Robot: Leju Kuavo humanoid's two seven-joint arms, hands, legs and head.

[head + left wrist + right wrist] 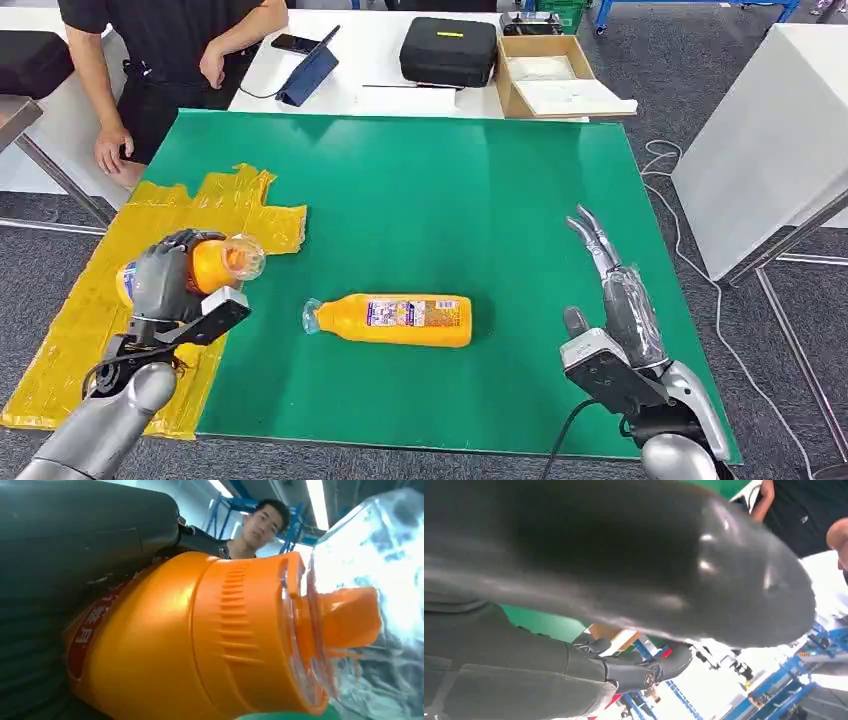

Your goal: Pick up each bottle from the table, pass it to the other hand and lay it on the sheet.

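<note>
1. Currently the left robot hand grips an orange bottle, fingers wrapped round its body, over the yellow sheet at the left side of the green surface
2. Held bottle lies roughly sideways, clear cap end pointing right toward the middle of the surface; it is held clear of the sheet
3. Left wrist view: the same bottle close up, orange ribbed shoulder, red label strip, clear cap over an orange spout; dark fingers pressed against its side
4. Second orange bottle lies flat on the surface near the centre, on the near half, cap end to the left, label facing up; apart from both robot hands
5. Right robot hand raised over the near right part of the surface, fingers extended and apart, holding nothing; well apart from the lying bottle
6. Right wrist view: the dark thumb blurred and very close, darker fingers straight beyond it
7. Sheet crumpled, edges ragged, overhanging the left edge of the surface
8. Far side: a person sits at the far left corner, one hand hanging by the surface edge; on a white table behind, a black case, an open cardboard box, a phone
</note>
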